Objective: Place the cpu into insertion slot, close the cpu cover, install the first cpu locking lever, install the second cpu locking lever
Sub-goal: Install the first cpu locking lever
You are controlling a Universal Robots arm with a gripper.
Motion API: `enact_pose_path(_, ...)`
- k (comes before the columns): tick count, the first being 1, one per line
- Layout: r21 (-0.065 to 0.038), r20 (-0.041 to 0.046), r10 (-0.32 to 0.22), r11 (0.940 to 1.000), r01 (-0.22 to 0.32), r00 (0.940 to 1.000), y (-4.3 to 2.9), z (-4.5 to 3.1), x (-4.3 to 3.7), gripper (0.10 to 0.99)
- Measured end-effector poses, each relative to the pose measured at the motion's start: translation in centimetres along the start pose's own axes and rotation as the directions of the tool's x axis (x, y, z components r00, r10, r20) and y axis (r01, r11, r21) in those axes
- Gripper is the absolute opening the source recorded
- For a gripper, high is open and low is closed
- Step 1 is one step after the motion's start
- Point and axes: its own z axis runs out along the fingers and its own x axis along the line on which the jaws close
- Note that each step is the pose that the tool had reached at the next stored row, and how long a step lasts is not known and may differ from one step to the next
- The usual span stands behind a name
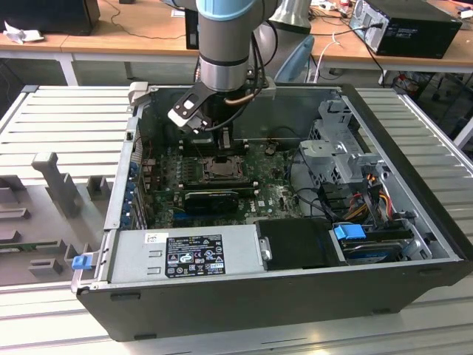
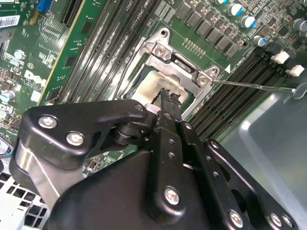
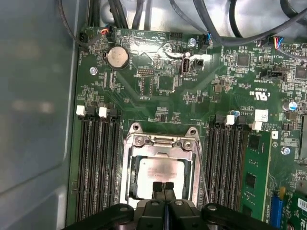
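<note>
Fingers (image 3: 157, 189) pressed together, nothing held (tips low over the chip's near edge). Cpu (image 3: 160, 168) sits in the insertion slot (image 3: 163, 130), with the cpu cover (image 3: 129, 172) down around it. A thin wire lever (image 3: 202, 172) runs alongside. Green motherboard (image 3: 158, 81) beyond, inside an open computer case (image 1: 295, 288).
</note>
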Motion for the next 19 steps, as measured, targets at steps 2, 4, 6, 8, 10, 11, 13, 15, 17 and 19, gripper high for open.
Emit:
enact_pose_path(2, 0.0, 0.0001, 0.0, 1.0, 0.0, 1.0, -0.01, -0.14, 0.0, 0.106)
enact_pose_path(4, 0.0, -0.0001, 0.0, 1.0, 0.0, 1.0, 0.0, -0.86, 0.01, 0.106)
enact_pose_path(6, 0.0, 0.0, 0.0, 1.0, 0.0, 1.0, 0.01, -1.29, 0.02, 0.106)
enact_pose_path(8, 0.0, 0.0, 0.0, 1.0, 0.0, 1.0, 0.02, -1.76, 0.02, 0.106)
enact_pose_path(10, 0.0, 0.0005, 0.0, 1.0, 0.0, 1.0, 0.02, -2.29, 0.03, 0.106)
enact_pose_path(11, 0.0, 0.0008, 0.0, 1.0, 0.0, 1.0, 0.03, -2.56, 0.03, 0.106)
enact_pose_path(13, 0.0, 0.0013, 0.0, 1.0, 0.0, 1.0, 0.04, -2.99, 0.04, 0.106)
enact_pose_path(15, 0.0, 0.0015, 0.0, 1.0, 0.0, 1.0, 0.04, -3.75, 0.05, 0.106)
enact_pose_path(17, 0.0, 0.0033, 0.0, 1.0, 0.0, 1.0, 0.06, -4.5, 0.06, 0.106)
enact_pose_path(19, 0.001, 0.0026, -0.045, 0.999, 0.045, 0.999, 0.05, -4.5, 0.06, 0.106)
